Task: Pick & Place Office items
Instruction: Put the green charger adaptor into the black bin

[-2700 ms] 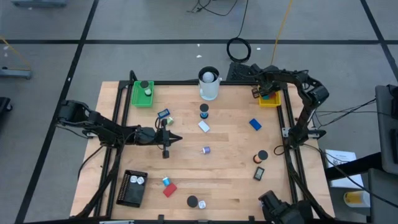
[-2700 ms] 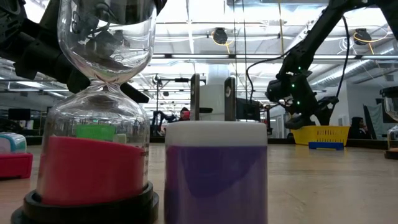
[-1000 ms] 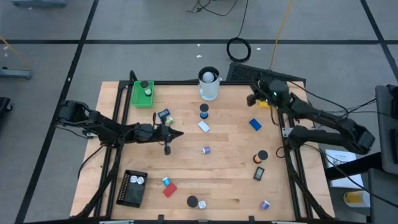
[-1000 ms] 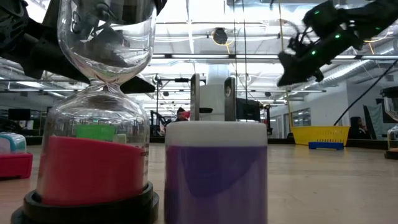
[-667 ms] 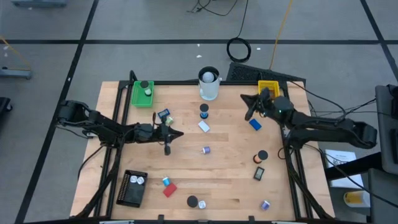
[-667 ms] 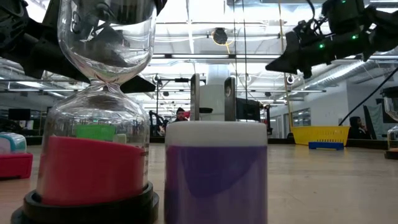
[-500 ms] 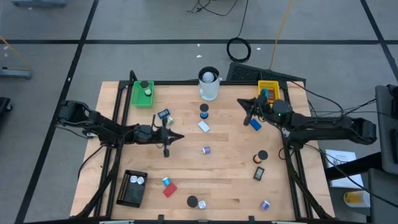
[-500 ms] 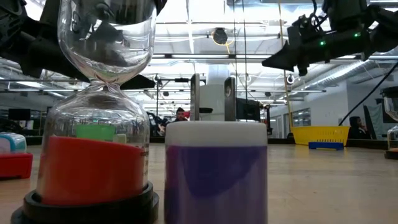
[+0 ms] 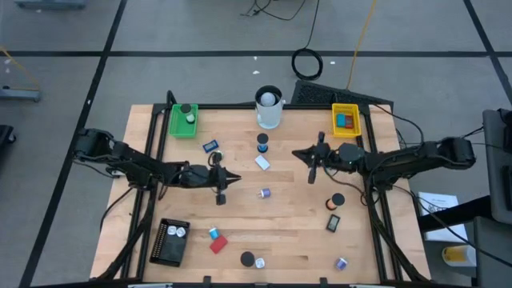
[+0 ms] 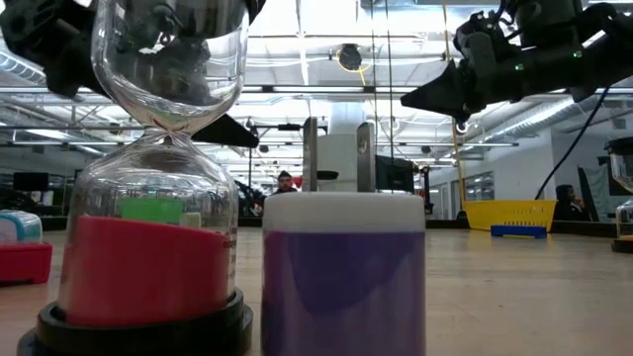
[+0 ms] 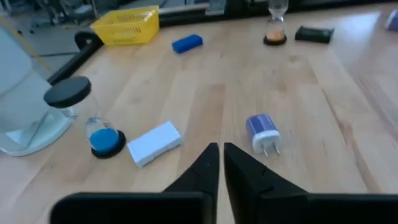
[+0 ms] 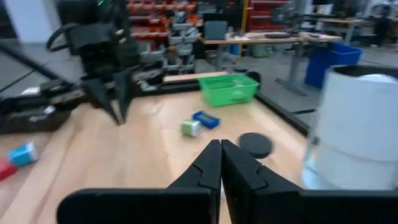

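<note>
- Office items are spread all over the wooden table (image 9: 280, 224), and neither arm is carrying any of them.
- Left gripper (image 9: 227, 179) sits left of centre in the overhead shot, fingers pressed nearly together with just a sliver of gap, nothing between them.
- Its wrist cam shows the small blue-and-white plug (image 11: 264, 132) just ahead of the fingertips, with the white block (image 11: 153, 143) and the blue hourglass (image 11: 93, 118) off to the left of that frame.
- Right gripper (image 9: 306, 155) is right of centre, clenched tight, empty, pointing toward the middle of the table.
- Yellow tray (image 9: 346, 122) in the upper right holds a blue piece.
- Green tray (image 9: 183, 120) in the upper left has an hourglass in it.
- White cup (image 9: 269, 108) stands at top centre.
- Black tray (image 9: 170, 242) is at lower left, with a red block (image 9: 218, 244) just right of it.
- Black-capped orange hourglass sits at centre right.
</note>
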You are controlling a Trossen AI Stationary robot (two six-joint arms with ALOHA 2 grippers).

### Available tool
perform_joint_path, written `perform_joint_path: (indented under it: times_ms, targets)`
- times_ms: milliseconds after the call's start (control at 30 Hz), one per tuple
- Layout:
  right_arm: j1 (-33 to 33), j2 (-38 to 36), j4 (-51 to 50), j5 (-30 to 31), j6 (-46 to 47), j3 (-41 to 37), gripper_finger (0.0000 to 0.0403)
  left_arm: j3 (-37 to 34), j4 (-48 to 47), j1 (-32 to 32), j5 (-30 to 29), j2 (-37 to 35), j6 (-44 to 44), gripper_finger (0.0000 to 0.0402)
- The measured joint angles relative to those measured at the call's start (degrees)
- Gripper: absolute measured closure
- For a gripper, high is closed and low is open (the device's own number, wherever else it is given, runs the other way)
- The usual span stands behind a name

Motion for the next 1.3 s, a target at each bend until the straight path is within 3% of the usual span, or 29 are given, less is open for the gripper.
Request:
perform_joint_path:
  times_ms: [333, 567, 733, 967, 1300]
  targets:
    - [5.0, 7.3, 7.9, 0.1, -1.0, 0.0, 0.0402, 2.6, -4.7, 0.0, -0.5, 0.0, -3.4, 0.0277]
    - [7.9, 9.6, 8.6, 0.4, -1.0, 0.0, 0.0402, 2.6, -13.9, 0.1, -11.7, -0.1, -10.5, 0.0207]
    - [8.6, 11.0, 9.1, 0.5, -0.9, 0.0, 0.0402, 2.6, -23.5, 5.6, -9.9, -1.4, -18.7, 0.0160]
    - [8.7, 14.3, 12.7, 0.5, -1.0, 0.0, 0.0402, 2.6, -29.6, 16.3, -9.0, -3.5, -18.6, 0.0121]
    - [8.6, 17.0, 14.7, 0.4, -1.5, 0.0, 0.0402, 2.7, -34.1, 27.2, 4.0, -3.9, -14.3, 0.0120]
